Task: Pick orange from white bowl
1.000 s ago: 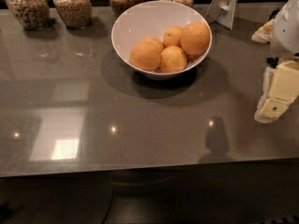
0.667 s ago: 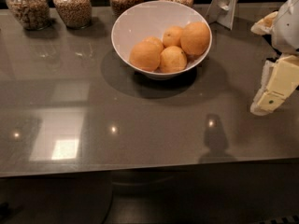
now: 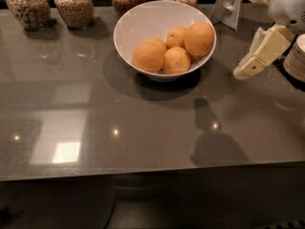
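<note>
The white bowl [image 3: 138, 27] stands at the back middle of the grey table. It holds five oranges. The orange [image 3: 199, 38], the largest and deepest in colour, lies at the bowl's right side against the rim. Four smaller, paler oranges lie to its left, one [image 3: 148, 57] at the front left. My gripper [image 3: 245, 69] hangs over the table to the right of the bowl, pointing down and left. It is apart from the bowl and holds nothing that I can see.
Several glass jars of grain [image 3: 74, 6] line the back edge. A white card stand [image 3: 228, 4] is behind the bowl at the right. A stack of white plates [image 3: 298, 56] is at the right edge. The table's front edge [image 3: 143, 173] runs across the lower view.
My gripper has moved left and farther back over the table, closer to the bowl's right side. The bowl and the oranges have not moved.
</note>
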Motion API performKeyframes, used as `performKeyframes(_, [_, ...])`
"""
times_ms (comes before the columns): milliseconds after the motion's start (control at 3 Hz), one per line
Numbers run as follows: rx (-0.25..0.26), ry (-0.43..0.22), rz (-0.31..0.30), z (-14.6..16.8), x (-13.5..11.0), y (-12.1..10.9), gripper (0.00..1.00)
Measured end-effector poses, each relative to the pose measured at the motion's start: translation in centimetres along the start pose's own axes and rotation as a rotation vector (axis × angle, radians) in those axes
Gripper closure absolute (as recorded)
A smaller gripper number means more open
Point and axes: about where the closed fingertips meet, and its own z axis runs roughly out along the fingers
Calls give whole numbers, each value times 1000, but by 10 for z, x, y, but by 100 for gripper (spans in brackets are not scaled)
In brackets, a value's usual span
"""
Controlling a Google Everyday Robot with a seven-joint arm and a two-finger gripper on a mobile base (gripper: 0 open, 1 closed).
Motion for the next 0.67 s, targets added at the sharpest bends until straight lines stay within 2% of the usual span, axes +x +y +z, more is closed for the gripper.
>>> performKeyframes(333, [7, -110, 4, 19, -21, -28, 0])
performKeyframes(667, [-17, -184, 56, 79, -45, -67, 0])
